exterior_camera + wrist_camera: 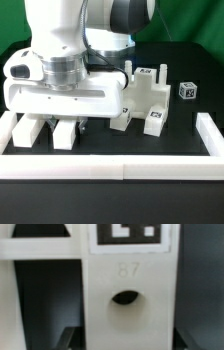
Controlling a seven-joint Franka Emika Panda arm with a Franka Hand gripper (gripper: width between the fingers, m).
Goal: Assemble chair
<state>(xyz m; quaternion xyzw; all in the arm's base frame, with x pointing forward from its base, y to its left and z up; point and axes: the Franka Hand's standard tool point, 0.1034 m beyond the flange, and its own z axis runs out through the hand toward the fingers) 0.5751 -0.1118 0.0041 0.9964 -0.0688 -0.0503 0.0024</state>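
The fingers [68, 339] are standing partly open astride a loose tagged chair piece [125, 280]; I cannot tell whether they are gripping it. Beside them on the bench [170, 140], the half-built chair [150, 100] is waiting, seemingly needing more parts.

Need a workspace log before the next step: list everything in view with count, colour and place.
joined chair pieces: one cluster, white with black-and-white tags, toward the exterior view's right
small tagged piece: one, white, apart at the exterior view's far right
piece with a round hole: one, white, tagged, directly under the wrist
border rail: one, white, on the table top, in from its edges
table: one, black
robot arm: one, white, exterior view's left
gripper: one, lowered at the table
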